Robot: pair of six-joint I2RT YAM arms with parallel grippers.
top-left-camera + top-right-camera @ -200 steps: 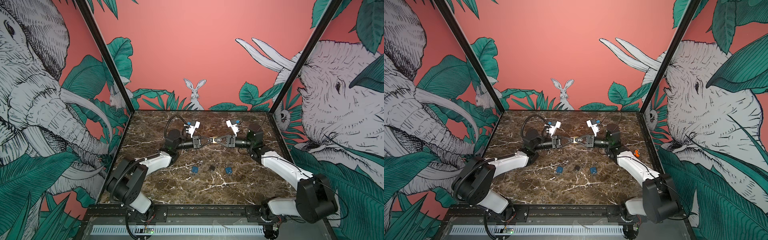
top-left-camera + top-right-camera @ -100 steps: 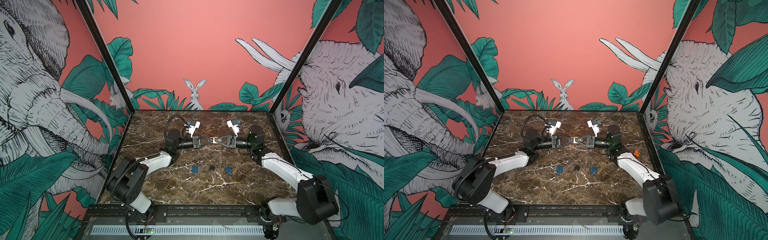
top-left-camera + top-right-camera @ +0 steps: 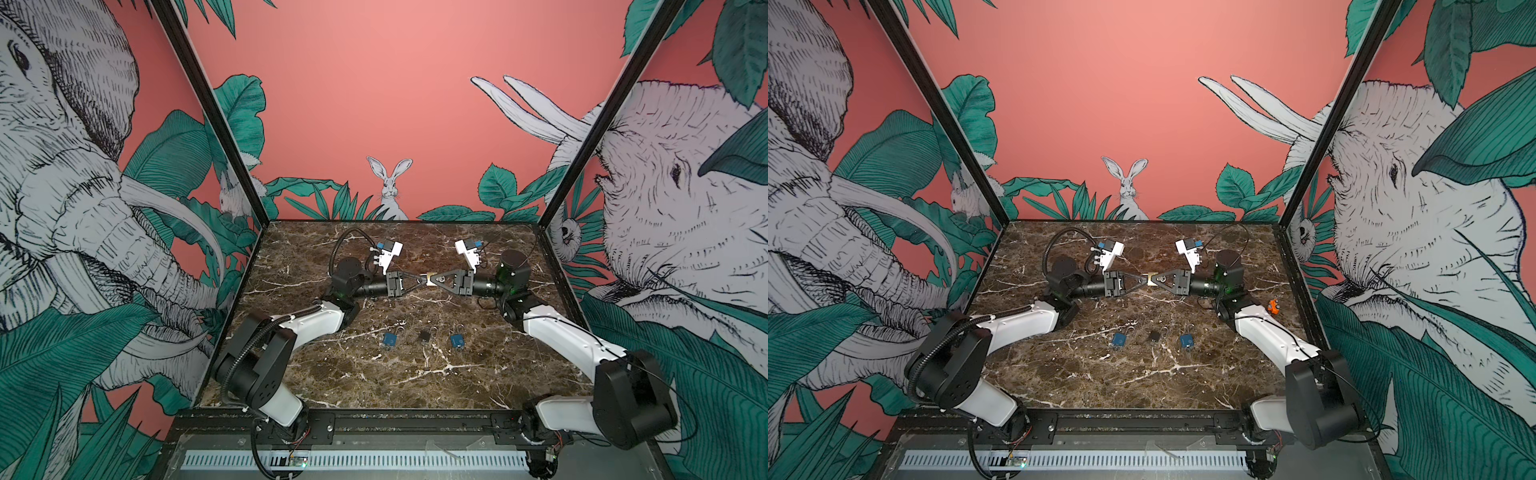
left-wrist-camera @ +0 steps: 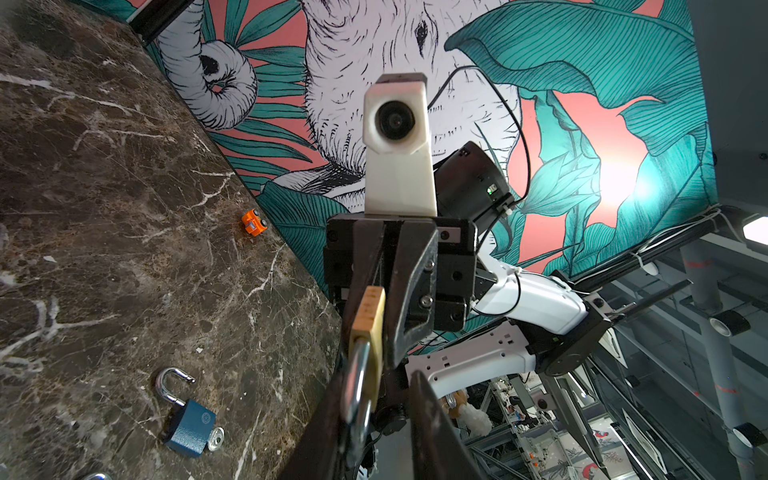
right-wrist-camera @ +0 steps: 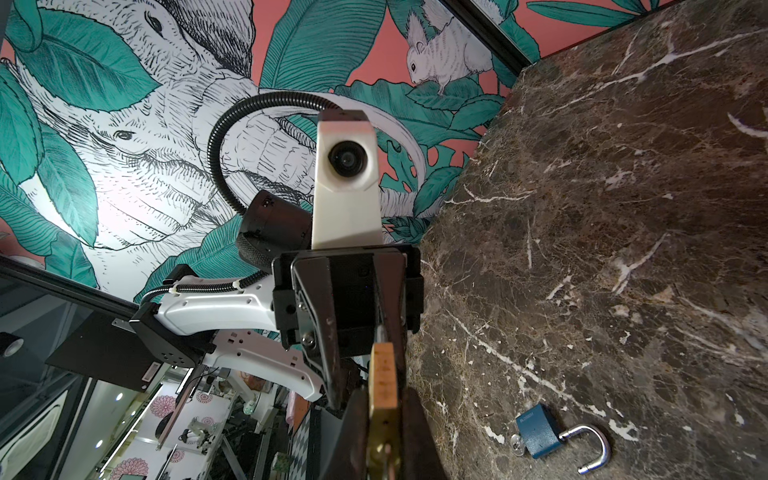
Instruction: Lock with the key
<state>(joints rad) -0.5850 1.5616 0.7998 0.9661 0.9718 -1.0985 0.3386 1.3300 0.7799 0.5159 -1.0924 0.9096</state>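
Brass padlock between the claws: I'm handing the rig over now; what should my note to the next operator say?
Right claw: shut on the brass padlock, held above the table.
Left claw: jaws slightly open around its shackle.
On the table: left blue padlock and right blue padlock, shackles open, keys in; dark padlock between them.
Done: brass padlock picked up.
Left: confirm its shackle latched, which I cannot tell; then likely the three lying padlocks.
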